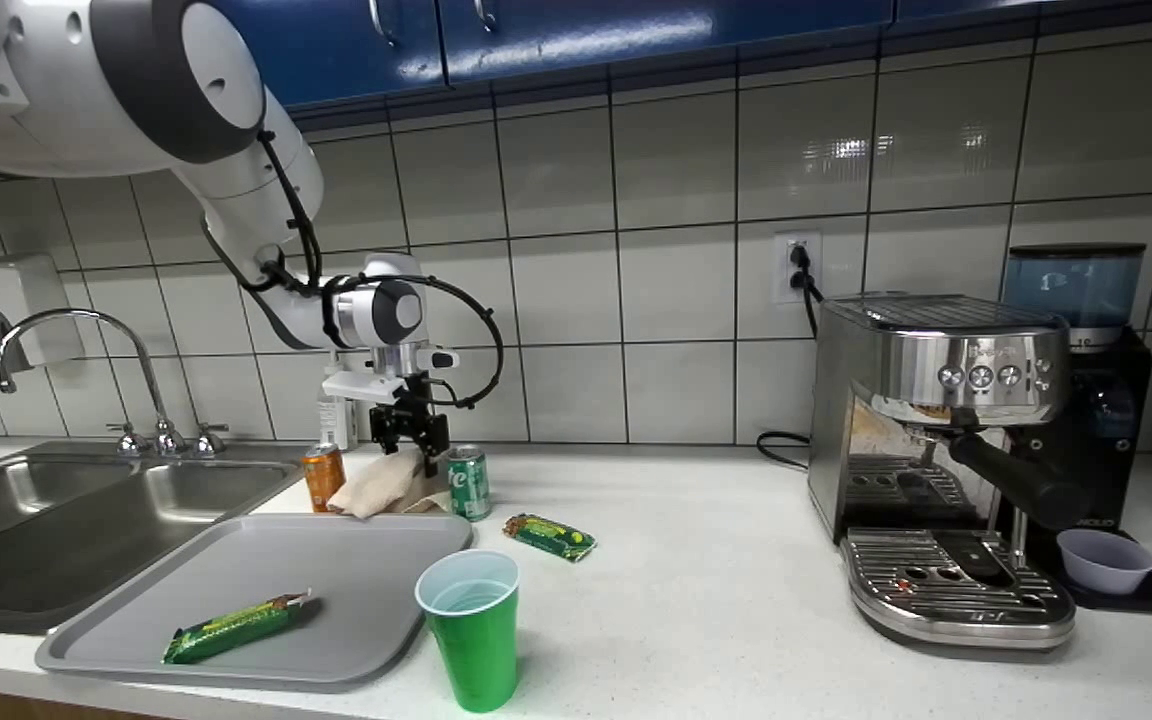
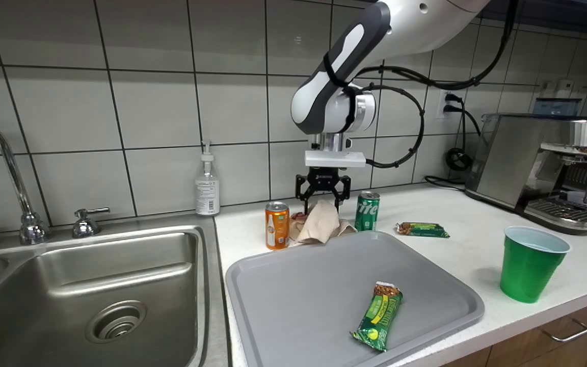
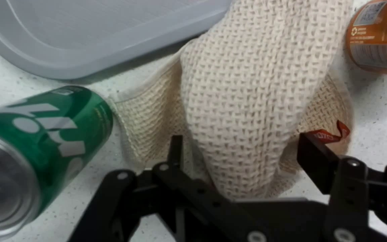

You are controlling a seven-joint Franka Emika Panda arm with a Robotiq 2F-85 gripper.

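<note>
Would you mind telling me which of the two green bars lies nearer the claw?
The bar on the white counter, near the green can; the other bar lies on the gray tray, farther from the claw.

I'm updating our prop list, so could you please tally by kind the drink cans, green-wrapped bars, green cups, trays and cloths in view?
Drink cans: 2 (orange can, green Sprite can)
Green-wrapped snack bars: 2 (nearer bar, farther bar)
Beige cloth: 1
Gray tray: 1
Green plastic cup: 1
Total: 7
</note>
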